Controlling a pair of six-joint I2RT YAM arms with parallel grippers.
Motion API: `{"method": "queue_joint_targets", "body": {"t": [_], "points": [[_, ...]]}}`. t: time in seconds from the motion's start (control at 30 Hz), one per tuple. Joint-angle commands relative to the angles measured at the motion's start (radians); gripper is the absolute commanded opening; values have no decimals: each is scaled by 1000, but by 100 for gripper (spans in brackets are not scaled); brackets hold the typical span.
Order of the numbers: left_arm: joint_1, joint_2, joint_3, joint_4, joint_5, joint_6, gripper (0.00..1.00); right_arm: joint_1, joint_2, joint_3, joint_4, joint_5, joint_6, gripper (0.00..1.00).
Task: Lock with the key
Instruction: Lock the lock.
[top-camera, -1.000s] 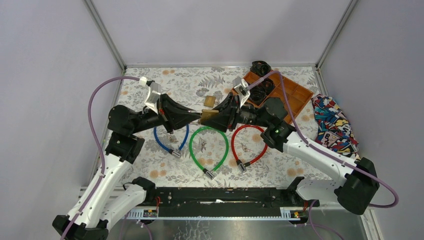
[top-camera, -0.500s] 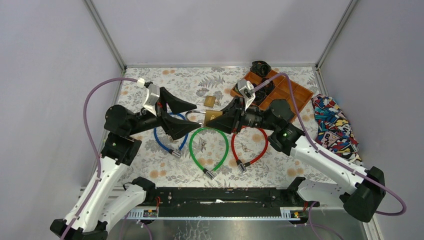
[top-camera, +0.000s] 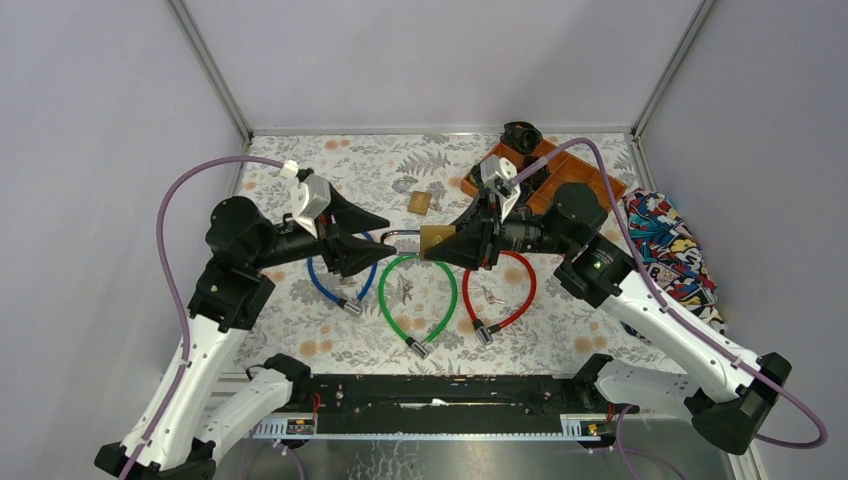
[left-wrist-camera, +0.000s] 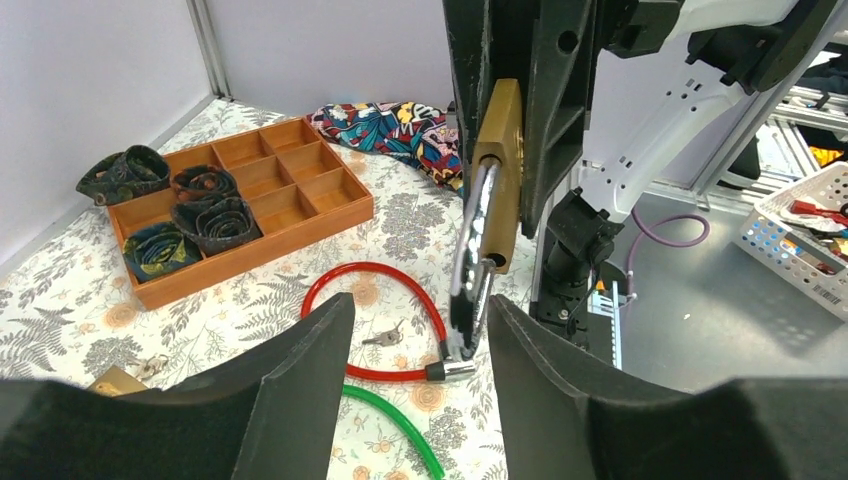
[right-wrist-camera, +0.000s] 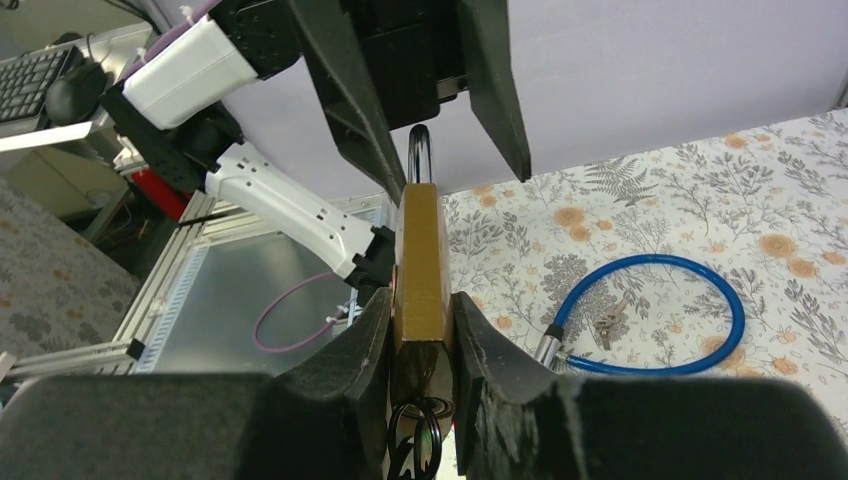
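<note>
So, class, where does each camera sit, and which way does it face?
Top external: overhead behind the robot, looking down on the table; left arm and right arm show.
Left wrist: faces right, at the padlock; left fingers show below.
Right wrist: faces left, along the padlock; right fingers clamp it.
Shared: the padlock, in all three.

Bright even light; faint soft shadows; wrist-view foregrounds slightly blurred.

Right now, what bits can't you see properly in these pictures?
Padlock keyhole: right wrist view, covered by the right gripper fingers.
Dark rings under it: right wrist view, cut off by the bottom edge.
Second padlock: left wrist view, partly behind a left gripper finger.
Tray contents: top view, partly behind the right arm.
</note>
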Motion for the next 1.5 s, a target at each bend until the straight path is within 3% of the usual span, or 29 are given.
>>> {"method": "queue_joint_targets", "body": {"t": [0.0, 0.07, 0.2, 0.27, 0.5, 0.83, 0.97, 1.1, 1.33, 1.47], "points": [[-6, -1, -7, 80, 68, -48, 55, -5, -37, 90, 67, -66, -31, 0], [-6, -1, -24, 151, 110, -115, 45, -4, -32, 97, 61, -70, -37, 0], [-7, 3, -79, 282, 168, -257, 9, -5, -24, 100, 82, -68, -31, 0], [-9, 8, -89, 283, 169, -268, 0, -5, -21, 99, 105, -66, -24, 0], [-89, 32, -153, 634, 92, -500, 0, -5, 20, 54, 247, -33, 16, 0], [-150, 43, -143, 711, -31, -370, 0, -5, 103, 16, 396, -97, 126, 0], [-153, 73, -142, 826, -8, -448, 0, -5, 118, 5, 390, -84, 126, 0], [-206, 105, -162, 717, -49, -408, 0, 4, 166, -7, 495, -31, 204, 0], [-296, 199, -83, 436, -125, -216, 0, 25, 206, -33, 486, 65, 191, 0], [-309, 241, 7, 480, -128, -156, 0, 23, 217, -40, 405, 78, 143, 0]]}}
